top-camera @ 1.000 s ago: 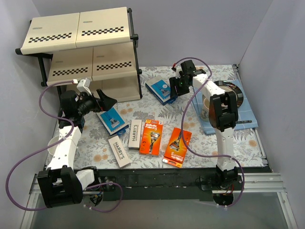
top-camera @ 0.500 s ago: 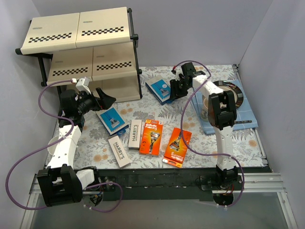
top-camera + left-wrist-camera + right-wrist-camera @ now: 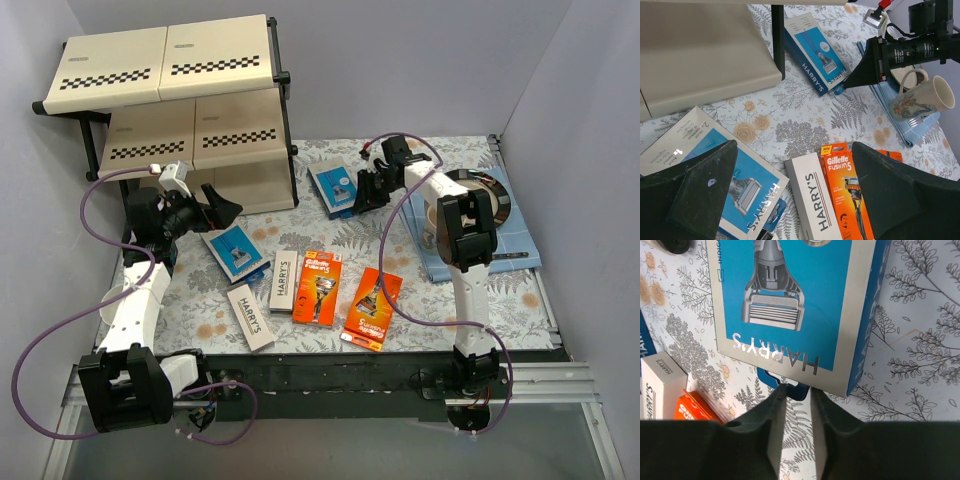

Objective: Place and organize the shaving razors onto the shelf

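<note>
right claw narrow at blue box tab, left claw wide

the right gripper (image 3: 797,390) is seen with jaws set narrow and a slim gap between them. the dark blue hang tab of a blue-and-white cardboard harry's razor box (image 3: 790,300) lies right at the fingertips. whether the tab is pinched cannot be told. in the top view this box is found upper centre on the floral tablecloth (image 3: 420,320), just right of the three-tier shelf with black metal frame and cream checker-striped boards (image 3: 165,60), which fills the upper left.

the left gripper (image 3: 222,203) is held wide open with nothing gripped, left of centre, just in front of the shelf. a second blue-and-white harry's box (image 3: 235,250) lies flat just below it.

along the lower centre, lying flat on the cloth, are found a long white harry's box (image 3: 250,315), a second long white harry's box (image 3: 284,281), an orange gillette card (image 3: 321,286) and a second orange gillette card (image 3: 373,308). the first card lies just beside the second white box.

a beige patterned mug (image 3: 922,97) is seen on a folded blue cloth (image 3: 515,245) at the right.
</note>
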Robot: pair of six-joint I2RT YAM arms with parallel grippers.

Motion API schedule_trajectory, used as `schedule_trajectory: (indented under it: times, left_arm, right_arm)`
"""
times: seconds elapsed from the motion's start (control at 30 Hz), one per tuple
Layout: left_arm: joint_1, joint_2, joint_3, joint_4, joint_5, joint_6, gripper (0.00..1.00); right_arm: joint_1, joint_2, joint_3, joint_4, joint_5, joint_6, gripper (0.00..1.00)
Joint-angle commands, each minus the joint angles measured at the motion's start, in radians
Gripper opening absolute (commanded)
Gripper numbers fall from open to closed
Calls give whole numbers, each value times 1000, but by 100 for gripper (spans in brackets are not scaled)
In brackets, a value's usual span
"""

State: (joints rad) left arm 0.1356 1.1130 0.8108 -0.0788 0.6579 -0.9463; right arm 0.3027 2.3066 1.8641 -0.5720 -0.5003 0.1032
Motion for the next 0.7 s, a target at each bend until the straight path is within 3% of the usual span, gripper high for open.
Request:
schedule_trajectory:
  times: [0.0, 0.03, 0.17, 0.3, 0.53, 0.57, 0.6, 0.67]
  left_arm:
    - [4, -7, 33, -7, -20, 27, 98]
    - [4, -10, 33, -9, -20, 27, 98]
    - [4, -19, 28, -10, -18, 29, 98]
    - [2, -30, 21, 4, -3, 26, 98]
    - [2, -68, -22, 59, 5, 6, 98]
    - [2, -77, -33, 60, 3, 6, 98]
    - [4, -84, -36, 60, 3, 7, 98]
    - [4, -93, -48, 56, 3, 7, 98]
  right_arm:
    - [-10, -3, -37, 37, -75, 12, 27]
    - [-11, -6, -42, 44, -87, 10, 19]
    - [-10, -30, -65, 46, -144, 7, 1]
    - [-11, -107, -138, 21, -172, -20, 1]
    - [-10, -367, -414, 3, -196, -39, 1]
    - [-10, -387, -434, 4, -176, -46, 3]
    - [-7, -403, -431, 3, -150, -56, 22]
    - [19, -408, -360, -5, -47, -139, 34]
